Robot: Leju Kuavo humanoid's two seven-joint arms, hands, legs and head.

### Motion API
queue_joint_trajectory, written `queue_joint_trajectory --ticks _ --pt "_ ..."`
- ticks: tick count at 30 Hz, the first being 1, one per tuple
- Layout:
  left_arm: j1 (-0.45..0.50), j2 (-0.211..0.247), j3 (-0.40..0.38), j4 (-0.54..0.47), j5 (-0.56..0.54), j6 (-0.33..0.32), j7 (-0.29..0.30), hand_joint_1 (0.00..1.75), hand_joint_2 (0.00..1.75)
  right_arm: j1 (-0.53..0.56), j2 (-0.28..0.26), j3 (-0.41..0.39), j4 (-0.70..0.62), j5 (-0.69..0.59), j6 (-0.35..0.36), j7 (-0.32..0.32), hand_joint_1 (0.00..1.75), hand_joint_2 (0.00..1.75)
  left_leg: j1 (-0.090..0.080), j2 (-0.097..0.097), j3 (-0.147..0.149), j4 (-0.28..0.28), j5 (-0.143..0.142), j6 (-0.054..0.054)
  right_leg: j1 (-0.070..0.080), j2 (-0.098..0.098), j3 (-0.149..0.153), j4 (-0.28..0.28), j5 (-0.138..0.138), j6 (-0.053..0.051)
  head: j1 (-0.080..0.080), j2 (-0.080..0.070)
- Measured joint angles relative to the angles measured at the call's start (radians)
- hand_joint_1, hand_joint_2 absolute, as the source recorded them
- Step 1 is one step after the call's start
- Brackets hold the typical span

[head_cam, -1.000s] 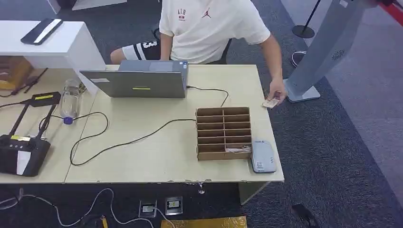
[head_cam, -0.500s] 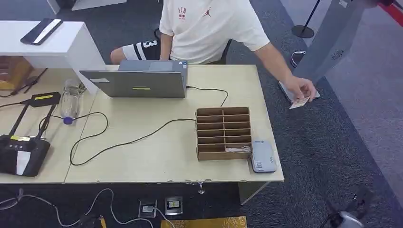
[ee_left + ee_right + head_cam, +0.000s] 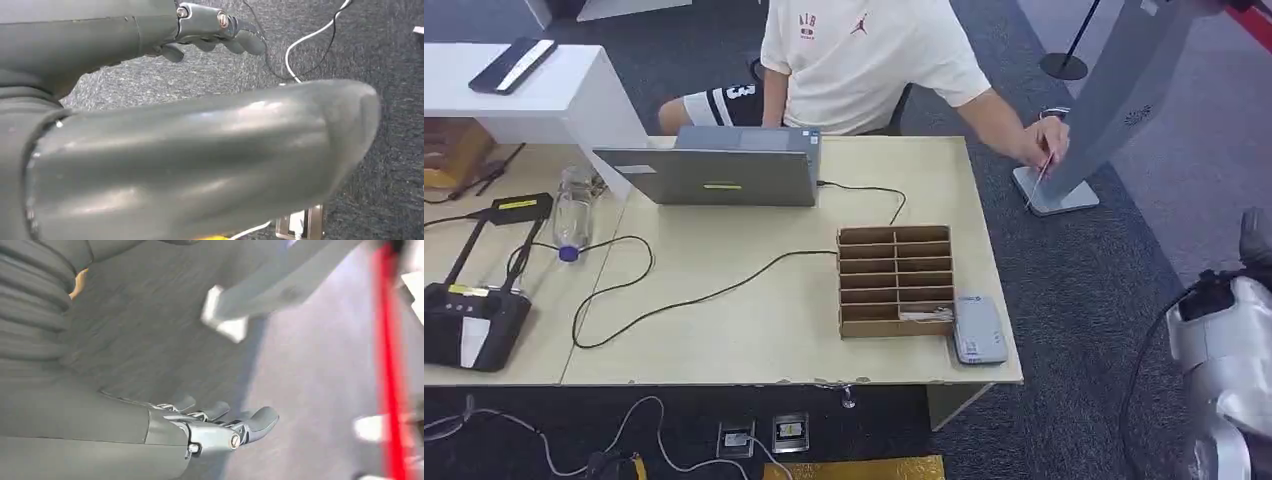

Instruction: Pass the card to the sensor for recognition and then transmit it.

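A person in a white shirt sits behind the table and holds the card (image 3: 1041,180) edge-on in one hand (image 3: 1046,143), beyond the table's right side and in front of the grey stand (image 3: 1114,95). The sensor, a small white-grey reader (image 3: 979,328), lies at the table's front right corner beside the cardboard organizer (image 3: 895,280). My right arm (image 3: 1224,350) rises at the lower right, well short of the card. In the right wrist view my right hand (image 3: 220,427) holds nothing, fingers apart, over the carpet. My left hand (image 3: 210,32) hangs over the floor, holding nothing.
A grey laptop (image 3: 709,170) with a black cable, a water bottle (image 3: 572,210) and a black device (image 3: 469,315) sit on the beige table (image 3: 724,330). A white side desk (image 3: 524,100) stands at the back left. Cables and sockets (image 3: 764,435) lie under the front edge.
The person's hand carried the card from the table's right edge outward, then up toward the grey stand. My right arm has risen into view at the lower right.
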Motion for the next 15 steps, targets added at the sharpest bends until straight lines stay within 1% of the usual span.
queue_joint_trajectory --ticks 6,11,13,15 --pt "0.0 -0.003 0.0 0.0 0.003 0.002 -0.002 0.0 0.0 -0.011 0.001 -0.001 -0.116 0.008 -0.002 0.009 0.0 1.75 0.0 -0.001 -0.001 0.0 0.0 0.0 0.0 0.0 0.0 0.0 0.0 0.0 0.0 0.0" --pt "0.0 -0.004 0.0 0.0 0.003 0.003 -0.003 0.0 0.0 -0.011 0.002 0.0 -0.179 0.012 -0.001 0.005 0.0 1.75 0.0 -0.001 -0.001 0.0 0.0 0.0 0.0 0.0 0.0 0.0 0.0 0.0 0.0 0.0" --pt "0.0 -0.004 0.0 0.0 -0.001 0.004 -0.009 0.0 0.0 -0.011 0.005 0.002 -0.232 0.057 0.0 0.024 0.0 1.75 0.0 -0.001 -0.001 0.0 0.0 0.0 0.0 -0.001 0.0 0.0 0.0 0.0 0.0 0.0" --pt "0.0 -0.005 0.0 0.0 -0.011 0.006 -0.019 0.0 0.0 -0.017 0.013 0.008 -0.32 0.175 0.001 0.072 0.0 1.75 0.0 -0.001 -0.001 0.0 0.0 0.0 0.0 0.0 0.0 0.0 0.0 0.0 0.0 0.0"
